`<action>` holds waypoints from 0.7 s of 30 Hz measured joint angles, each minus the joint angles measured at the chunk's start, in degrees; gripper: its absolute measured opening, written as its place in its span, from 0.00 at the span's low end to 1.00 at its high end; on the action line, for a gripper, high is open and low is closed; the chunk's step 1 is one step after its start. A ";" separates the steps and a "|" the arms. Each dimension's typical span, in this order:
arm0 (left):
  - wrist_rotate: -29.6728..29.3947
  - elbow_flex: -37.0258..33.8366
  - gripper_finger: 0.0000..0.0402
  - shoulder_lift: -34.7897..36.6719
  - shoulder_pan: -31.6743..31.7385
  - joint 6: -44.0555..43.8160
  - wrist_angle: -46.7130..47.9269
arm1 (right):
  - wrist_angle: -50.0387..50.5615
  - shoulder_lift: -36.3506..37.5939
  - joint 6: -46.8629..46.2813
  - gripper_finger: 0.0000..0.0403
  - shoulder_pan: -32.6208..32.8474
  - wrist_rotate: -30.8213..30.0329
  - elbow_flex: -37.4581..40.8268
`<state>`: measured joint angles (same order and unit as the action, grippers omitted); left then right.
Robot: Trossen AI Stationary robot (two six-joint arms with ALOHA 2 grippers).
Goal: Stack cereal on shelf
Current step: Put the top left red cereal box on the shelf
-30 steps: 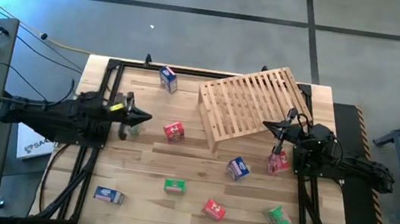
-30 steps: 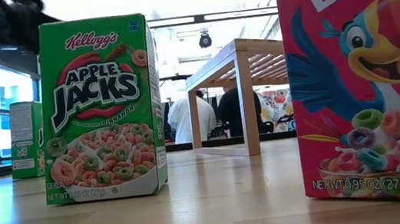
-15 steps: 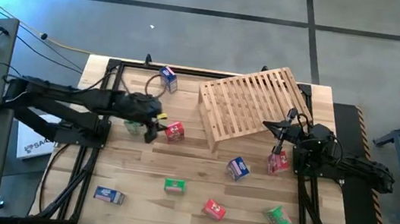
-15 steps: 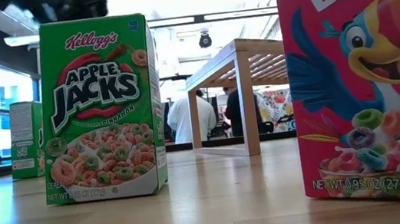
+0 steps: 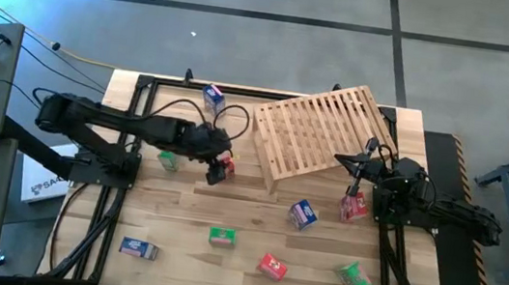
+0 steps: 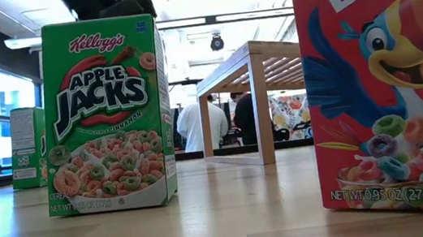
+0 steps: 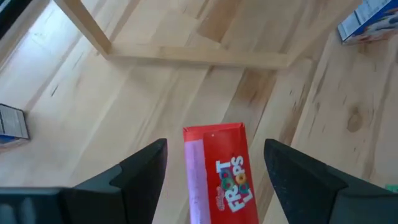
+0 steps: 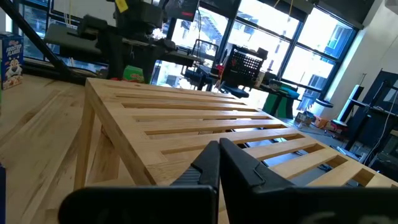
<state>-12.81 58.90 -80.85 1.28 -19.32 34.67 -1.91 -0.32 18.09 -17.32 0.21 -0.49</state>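
The small red cardboard Froot Loops box (image 7: 221,174) I am working on stands on the pale plank tabletop (image 5: 246,214), just left of the left end of the light wooden slatted shelf (image 5: 322,131), which stands level, turned at an angle, at the far right of the table. In my left wrist view the box's red top flap and printed front sit squarely between my two dark fingers (image 7: 140,171), with clear space on either side.

My left gripper (image 5: 220,165) hangs right over that box with its fingers spread wide apart, touching nothing that I can see. My left arm stretches from the table's left edge across toward the middle.

My right gripper (image 5: 355,179) waits near the shelf's right front corner with its fingers pressed together on nothing; another red box (image 5: 354,208) stands just beside it.

Other small boxes are scattered well apart: a blue one (image 5: 213,99) at the far edge, a blue one (image 5: 302,213) near the centre, a green one (image 5: 221,237), a red one (image 5: 272,265), a green one (image 5: 352,275) and a blue one (image 5: 138,248) along the near side.
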 joint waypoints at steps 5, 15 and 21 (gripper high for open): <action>0.02 0.30 0.65 -2.10 -0.48 -1.09 1.02 | 0.00 0.00 0.00 0.00 0.00 0.00 0.02; -2.56 0.37 0.65 -4.20 -2.28 -2.10 6.04 | 0.00 0.00 0.00 0.00 0.00 0.00 0.01; -2.56 0.35 0.62 -5.84 -2.91 -1.21 7.92 | 0.00 0.00 0.00 0.00 0.00 0.00 -0.01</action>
<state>-15.38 59.24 -86.69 -1.63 -20.54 42.59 -1.91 -0.32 18.09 -17.32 0.21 -0.49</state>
